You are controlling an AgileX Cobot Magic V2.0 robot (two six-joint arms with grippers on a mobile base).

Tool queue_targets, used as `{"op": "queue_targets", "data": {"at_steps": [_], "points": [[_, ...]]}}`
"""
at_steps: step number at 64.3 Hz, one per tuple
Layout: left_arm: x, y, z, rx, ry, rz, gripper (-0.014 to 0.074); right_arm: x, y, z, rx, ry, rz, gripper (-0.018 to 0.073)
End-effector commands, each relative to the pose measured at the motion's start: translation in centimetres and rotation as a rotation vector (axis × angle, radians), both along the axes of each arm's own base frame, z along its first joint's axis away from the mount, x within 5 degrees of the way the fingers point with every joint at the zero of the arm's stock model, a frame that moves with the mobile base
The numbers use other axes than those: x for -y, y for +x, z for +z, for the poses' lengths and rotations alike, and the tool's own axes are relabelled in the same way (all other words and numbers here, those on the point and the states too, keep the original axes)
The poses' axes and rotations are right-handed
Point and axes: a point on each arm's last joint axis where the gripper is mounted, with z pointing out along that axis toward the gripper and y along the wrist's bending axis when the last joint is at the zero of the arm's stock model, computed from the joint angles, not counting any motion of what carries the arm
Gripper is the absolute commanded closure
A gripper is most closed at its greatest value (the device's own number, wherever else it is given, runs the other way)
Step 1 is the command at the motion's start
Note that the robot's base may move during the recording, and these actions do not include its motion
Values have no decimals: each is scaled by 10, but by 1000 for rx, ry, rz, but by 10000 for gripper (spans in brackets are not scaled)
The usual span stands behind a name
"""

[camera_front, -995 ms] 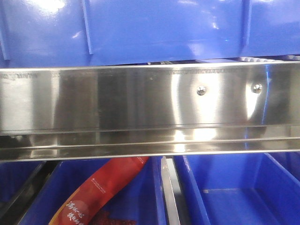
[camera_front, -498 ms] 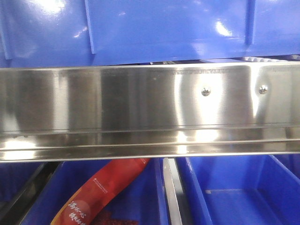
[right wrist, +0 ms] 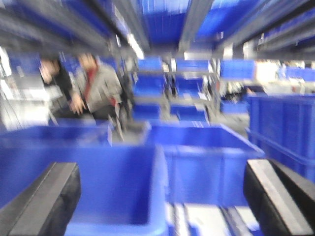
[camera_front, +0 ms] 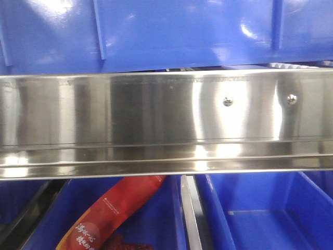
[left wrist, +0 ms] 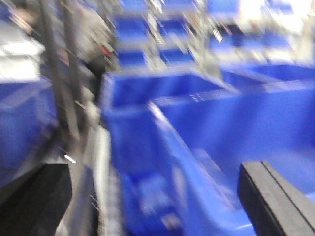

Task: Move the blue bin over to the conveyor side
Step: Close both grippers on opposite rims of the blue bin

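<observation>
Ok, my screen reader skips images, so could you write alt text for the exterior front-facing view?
A shiny steel rack rail with two screws spans the frame. Above it shows the ribbed side of a glossy blue bin; below sit two open blue bins, the left bin holding a red snack packet, the right bin beside it.

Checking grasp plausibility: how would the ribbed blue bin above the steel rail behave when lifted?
The blue bin probably stays stiff, given its moulded vertical ribs. Its glossy walls look slippery. Contents are hidden, so weight is unclear.
</observation>
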Motion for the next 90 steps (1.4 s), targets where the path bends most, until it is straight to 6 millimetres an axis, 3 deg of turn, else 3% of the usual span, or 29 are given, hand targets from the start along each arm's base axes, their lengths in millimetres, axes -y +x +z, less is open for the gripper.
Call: {"op": "queue_targets", "data": {"at_steps": [1, 8, 17, 33, 46, 68, 80, 90], "points": [[11, 23, 5, -60, 4, -57, 0, 0, 14, -1, -12, -58, -16, -9], [28, 52, 14, -144, 7, -121, 6, -3, 31, -5, -85, -46, -7, -9], [38, 79, 28, -221, -7, -136, 6, -5, 46, 7, -195, -52, 4, -9], [46, 120, 51, -315, -93, -103, 6, -9, 74, 56, -354, -75, 21, -9], [48, 148, 52, -448, -66, -34, 6, -14, 110, 75, -525, -98, 33, -9], [43, 184, 51, -548, -1, 105, 6, -23, 177, 68, -736, -67, 57, -9], [46, 199, 46, -557, -16, 105, 6, -30, 216, 51, -782, -44, 88, -9], [45, 211, 35, -588, -32, 121, 6, -33, 235, 38, -816, -35, 91, -9]]}}
